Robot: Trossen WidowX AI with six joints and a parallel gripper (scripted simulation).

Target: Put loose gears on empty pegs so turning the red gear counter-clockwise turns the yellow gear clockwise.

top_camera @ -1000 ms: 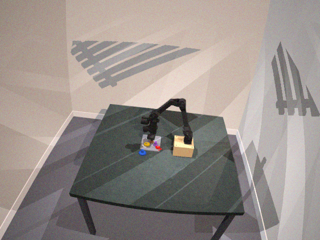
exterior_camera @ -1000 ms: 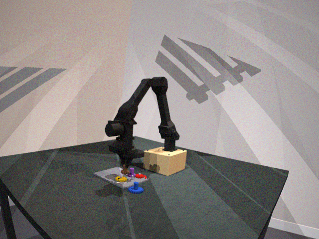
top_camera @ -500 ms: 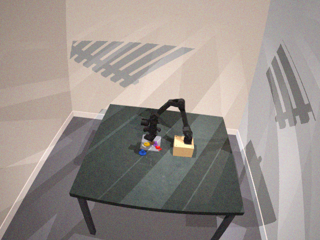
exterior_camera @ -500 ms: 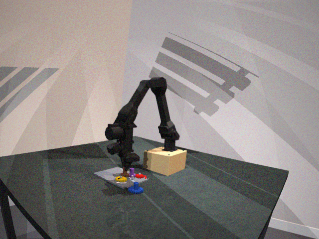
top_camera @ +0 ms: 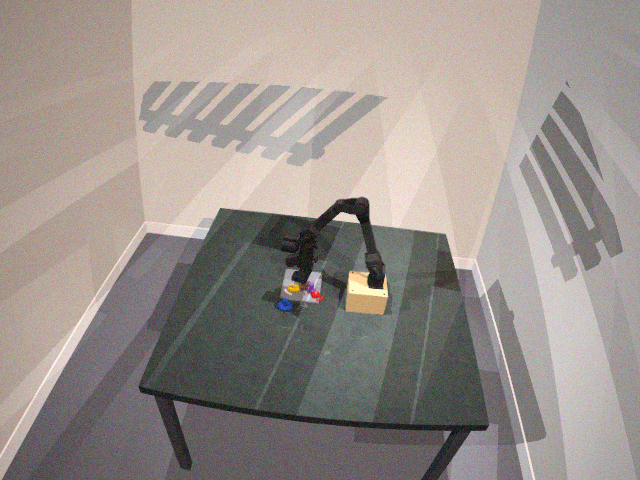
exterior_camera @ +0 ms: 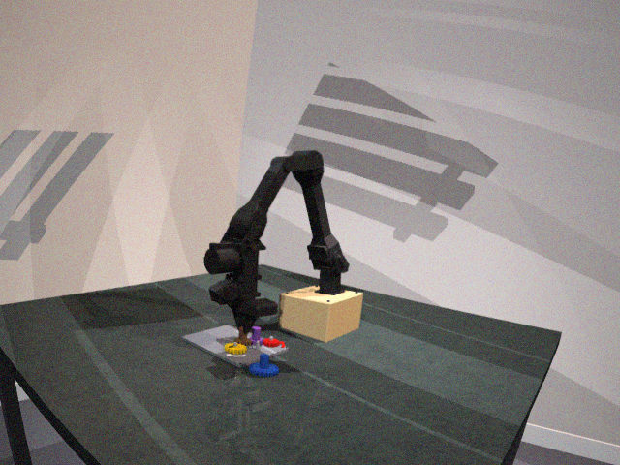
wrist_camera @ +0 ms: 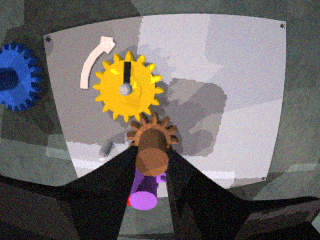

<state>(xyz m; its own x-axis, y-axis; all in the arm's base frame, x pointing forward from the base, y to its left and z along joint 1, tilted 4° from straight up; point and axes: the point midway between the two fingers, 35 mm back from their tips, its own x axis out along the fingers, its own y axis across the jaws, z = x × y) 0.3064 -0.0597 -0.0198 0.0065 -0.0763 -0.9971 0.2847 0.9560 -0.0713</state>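
Observation:
My gripper (wrist_camera: 152, 154) (exterior_camera: 243, 332) is shut on the stem of the brown gear (wrist_camera: 151, 131) (exterior_camera: 243, 341), over the grey board (wrist_camera: 250, 100) (exterior_camera: 204, 338) (top_camera: 286, 281). The brown gear's teeth are close beside the yellow gear (wrist_camera: 127, 100) (exterior_camera: 234, 349) (top_camera: 293, 288); I cannot tell whether it sits flat. The purple gear, with its stem (wrist_camera: 143, 200) (exterior_camera: 256, 333) (top_camera: 310, 287), stands on the board between the brown gear and the red gear (exterior_camera: 272, 342) (top_camera: 315, 295). In the wrist view the fingers and stems mostly hide the purple and red gears. The blue gear (wrist_camera: 17, 95) (exterior_camera: 263, 369) (top_camera: 284, 305) stands on the table off the board.
The white arrow (wrist_camera: 89, 65) curves beside the yellow gear. A short peg (wrist_camera: 106, 149) shows on the board left of the brown gear. The arm's wooden base block (top_camera: 366, 302) (exterior_camera: 320, 318) stands on the table (top_camera: 351, 361) (exterior_camera: 360, 400) beside the board.

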